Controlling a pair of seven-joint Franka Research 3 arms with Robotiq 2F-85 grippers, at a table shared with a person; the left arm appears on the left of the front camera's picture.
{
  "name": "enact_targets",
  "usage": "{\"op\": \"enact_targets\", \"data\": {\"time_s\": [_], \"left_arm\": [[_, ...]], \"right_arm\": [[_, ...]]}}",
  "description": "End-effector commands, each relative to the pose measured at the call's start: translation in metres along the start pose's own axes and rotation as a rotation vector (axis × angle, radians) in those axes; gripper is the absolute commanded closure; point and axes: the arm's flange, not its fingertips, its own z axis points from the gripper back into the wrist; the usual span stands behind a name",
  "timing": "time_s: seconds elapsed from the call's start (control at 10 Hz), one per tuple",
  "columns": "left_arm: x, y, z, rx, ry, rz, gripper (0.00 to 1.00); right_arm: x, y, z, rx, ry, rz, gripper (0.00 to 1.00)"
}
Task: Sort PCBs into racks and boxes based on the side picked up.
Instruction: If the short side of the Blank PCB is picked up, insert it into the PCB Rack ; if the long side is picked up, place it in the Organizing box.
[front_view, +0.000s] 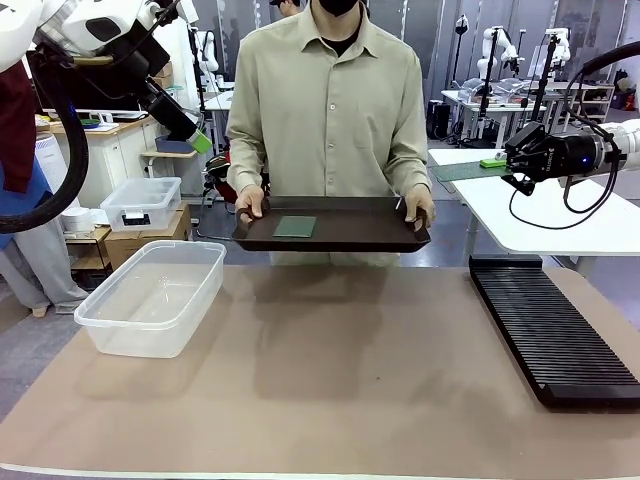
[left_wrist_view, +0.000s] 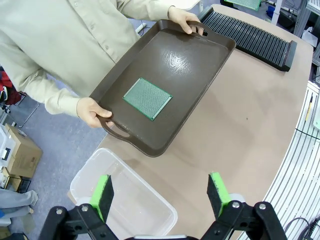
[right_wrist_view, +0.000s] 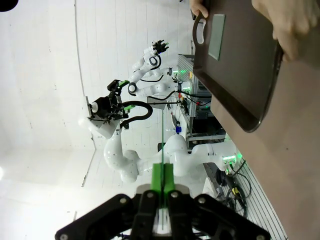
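A person's hands (front_view: 250, 203) hold a dark tray (front_view: 370, 228) level over the far edge of the counter (front_view: 330, 390). One green board (front_view: 294, 226) lies flat on the tray, left of its middle. We see the robot's left hand (left_wrist_view: 160, 192) raised above the near left side with its fingers spread wide and nothing between them. It looks down on the tray and on the clear tub (front_view: 150, 330) below it. The right hand (front_view: 497, 161) is pressed shut on what we take to be a second board (front_view: 465, 172), held flat out beyond the far end of the black rack (front_view: 550, 340).

We judge the tray pick to be the weak point. The board is thin and lies flush on a glossy floor, so fingertips may skid over it or push it toward the rim. The tray rests only in a person's grip and could dip or drift under that push. A reach that strays wide could meet the fingers on the handles. The second board, pinched at one edge, could slip or miss the narrow slots. If we misjudge which face is up, a board ends up in the wrong place.
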Motion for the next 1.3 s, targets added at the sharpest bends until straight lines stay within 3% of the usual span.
{"op": "enact_targets", "data": {"time_s": [0.0, 0.5, 0.7, 0.8, 0.9, 1.2], "left_arm": [[-0.002, 0.0, -0.001, -0.001, 0.003, 0.002, 0.0], [-0.002, 0.0, -0.001, -0.001, 0.003, 0.002, 0.0], [-0.002, 0.0, -0.001, -0.001, 0.003, 0.002, 0.0], [-0.002, 0.0, -0.001, -0.001, 0.003, 0.002, 0.0], [-0.002, 0.0, -0.001, -0.001, 0.003, 0.002, 0.0], [-0.002, 0.0, -0.001, -0.001, 0.003, 0.002, 0.0]], "right_arm": [[-0.001, -0.001, -0.001, 0.007, 0.004, 0.0, 1.0], [0.0, 0.0, 0.0, 0.0, 0.0, 0.0, 0.98], [-0.016, 0.014, 0.009, -0.087, -0.038, 0.238, 0.98], [-0.025, 0.019, 0.016, -0.119, -0.004, 0.313, 0.98], [-0.029, 0.022, 0.022, -0.123, -0.025, 0.537, 0.98], [-0.045, 0.03, 0.043, -0.261, -0.036, 0.856, 0.98]]}}
